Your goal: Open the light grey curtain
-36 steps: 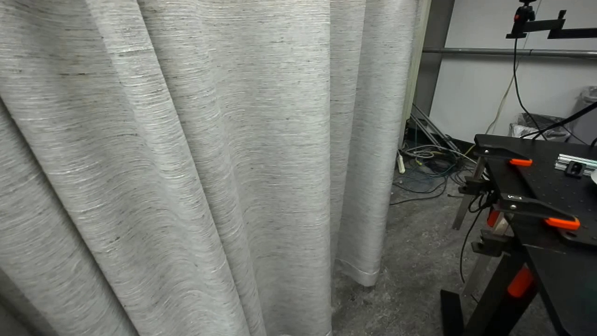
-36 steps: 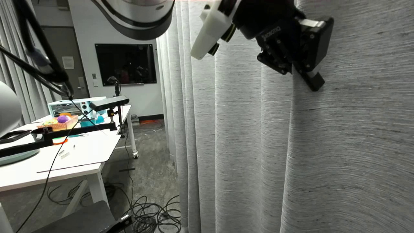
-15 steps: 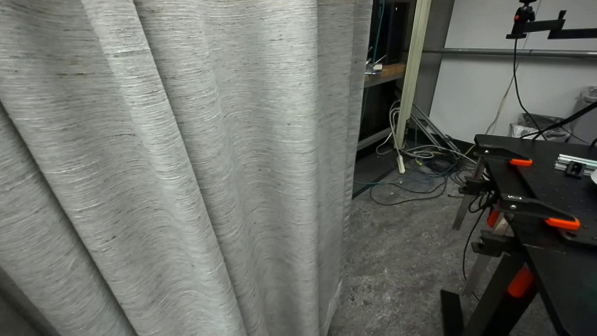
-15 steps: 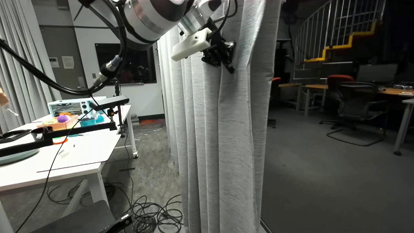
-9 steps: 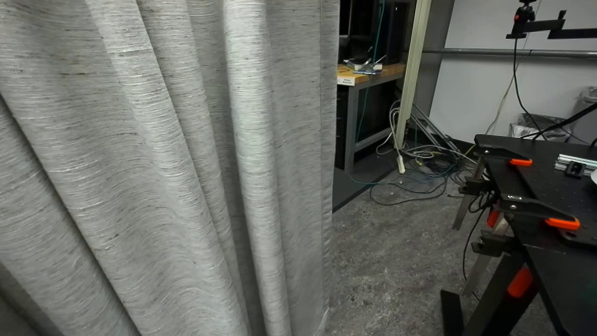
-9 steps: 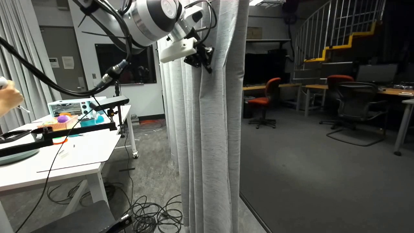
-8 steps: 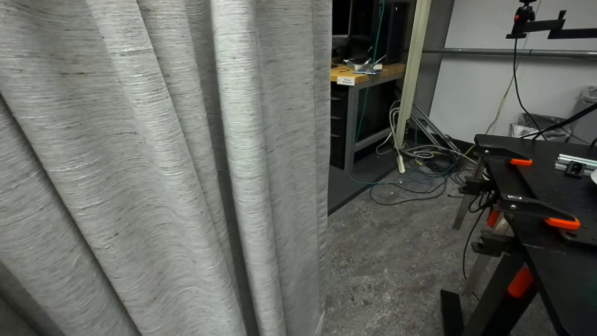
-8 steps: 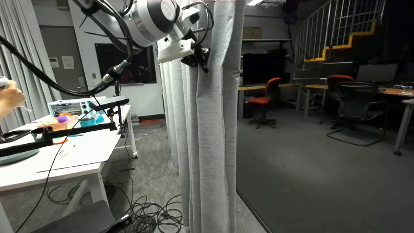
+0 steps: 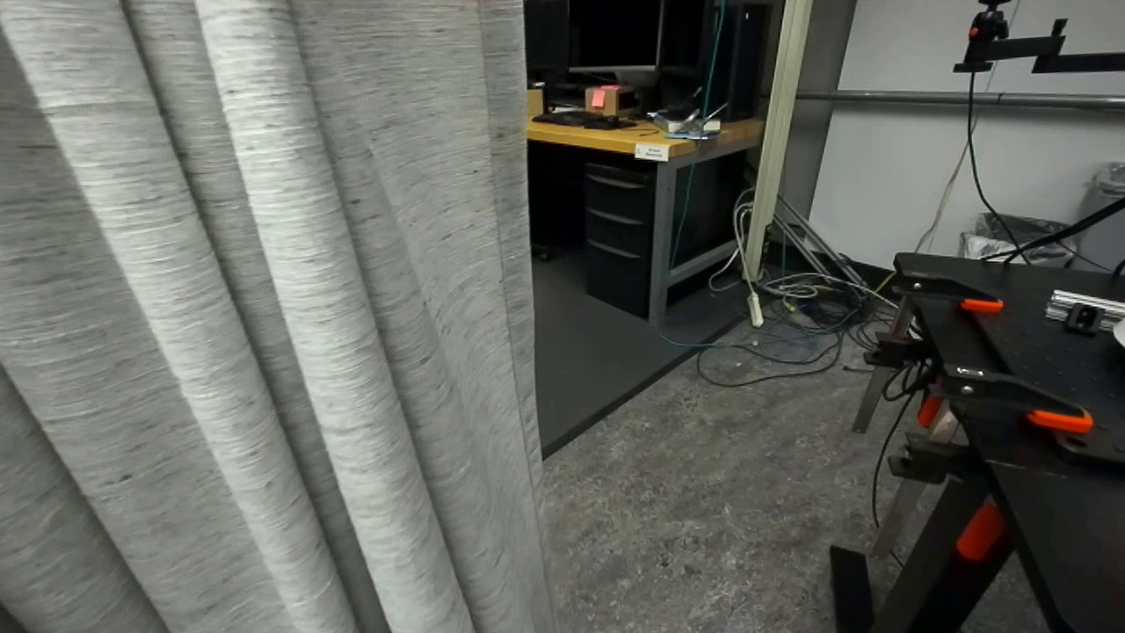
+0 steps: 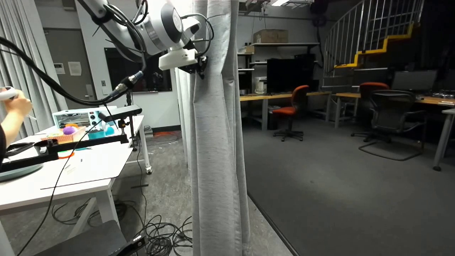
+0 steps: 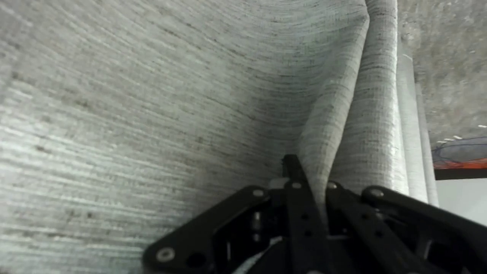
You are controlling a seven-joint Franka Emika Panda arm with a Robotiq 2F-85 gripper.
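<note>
The light grey curtain hangs in deep vertical folds in both exterior views (image 9: 352, 308) (image 10: 217, 149). Its free edge hangs to the left of an open gap with a room behind it. My gripper (image 10: 201, 73) is high on the curtain, pressed against its face. In the wrist view the curtain (image 11: 171, 114) fills most of the picture. A narrow fold of it runs down between the fingers of my gripper (image 11: 312, 177), which is shut on it. The right fingertip is hidden behind the fold. The gripper is out of view in the exterior view from behind the curtain.
A white table (image 10: 92, 181) with a toaster oven (image 10: 78, 117) stands left of the arm. Coiled cables (image 10: 167, 236) lie on the floor. A black table (image 9: 1037, 492) with orange clamps stands opposite. A desk (image 9: 606, 136) and an orange chair (image 10: 293, 105) show through the gap. A person's hand (image 10: 16, 105) is at far left.
My gripper has moved left in the exterior view that shows it, pulling the curtain along. The folds bunch up, and the free edge has shifted left in both exterior views, widening the gap.
</note>
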